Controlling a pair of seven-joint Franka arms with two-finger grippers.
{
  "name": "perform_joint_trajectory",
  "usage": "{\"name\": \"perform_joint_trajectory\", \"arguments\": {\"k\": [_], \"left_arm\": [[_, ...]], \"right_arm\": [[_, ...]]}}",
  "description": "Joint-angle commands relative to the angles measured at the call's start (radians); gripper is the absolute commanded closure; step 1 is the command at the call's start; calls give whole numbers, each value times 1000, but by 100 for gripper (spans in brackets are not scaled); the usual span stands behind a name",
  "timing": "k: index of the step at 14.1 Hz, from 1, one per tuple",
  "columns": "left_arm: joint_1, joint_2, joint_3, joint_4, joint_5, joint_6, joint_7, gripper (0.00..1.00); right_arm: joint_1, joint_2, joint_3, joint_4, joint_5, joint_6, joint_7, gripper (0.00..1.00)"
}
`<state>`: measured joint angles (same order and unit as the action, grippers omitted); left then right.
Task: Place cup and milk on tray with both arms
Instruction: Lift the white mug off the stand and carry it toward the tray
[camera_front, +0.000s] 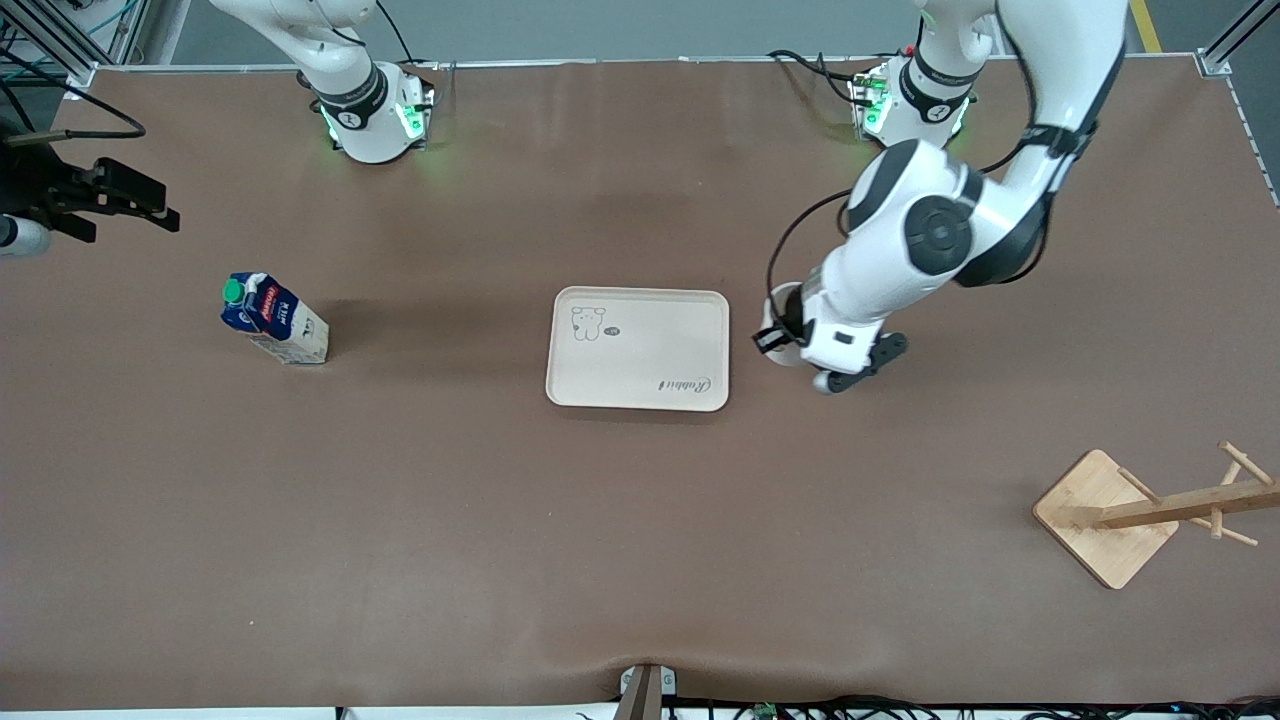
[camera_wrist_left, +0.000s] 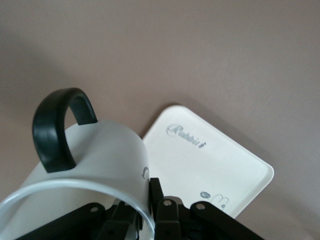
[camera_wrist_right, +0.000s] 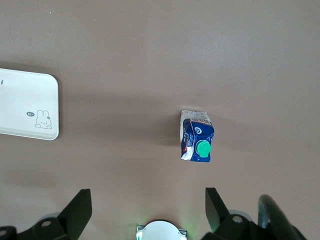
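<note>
The cup (camera_wrist_left: 95, 160) was gripped by the left gripper (camera_front: 800, 345) just beside the tray (camera_front: 640, 350), while the right gripper (camera_wrist_right: 147, 210) was held open over the table above the upright milk (camera_front: 272, 318).

White cup (camera_wrist_left: 95, 160) in left hand (camera_wrist_left: 150, 210), milk (camera_front: 274, 319) upright, tray (camera_front: 640, 350) bare

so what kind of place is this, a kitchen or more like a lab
Most likely a robotics lab bench, not a kitchen: two arms are bolted to a bare brown table framed by metal rails and cables. The left gripper holds the cup beside the tray; the right gripper hangs open above the milk.
</note>
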<state>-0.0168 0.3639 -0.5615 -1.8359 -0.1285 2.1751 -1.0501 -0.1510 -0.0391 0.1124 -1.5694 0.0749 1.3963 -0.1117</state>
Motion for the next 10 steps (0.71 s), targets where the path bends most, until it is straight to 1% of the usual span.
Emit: {"name": "perform_joint_trajectory", "arguments": {"k": [1,2,4,5,7,9,10], "left_arm": [[-55,117,0,102,-8,-9,-85,100],[-77,151,2,130,-6,-8,-99,100],[-115,203,8,155,4,8,-123,100],[-127,228,8,159,16,35,-136,100],[-156,269,8,158,56,96,-180,100],[-170,299,9,158,128,109,-232,100],[-170,312,9,156,154,109,-255,100]], "right_arm": [[-22,11,15,3,8,-5,-5,0],[-22,24,15,5,8,-3,-5,0],[-19,30,15,3,8,-3,-5,0],[-16,48,15,0,8,-5,-2,0],[-18,59,15,3,6,-5,-5,0],[-19,62,15,0,6,-5,-6,0],[-15,88,15,-4,6,-6,-8,0]]}}
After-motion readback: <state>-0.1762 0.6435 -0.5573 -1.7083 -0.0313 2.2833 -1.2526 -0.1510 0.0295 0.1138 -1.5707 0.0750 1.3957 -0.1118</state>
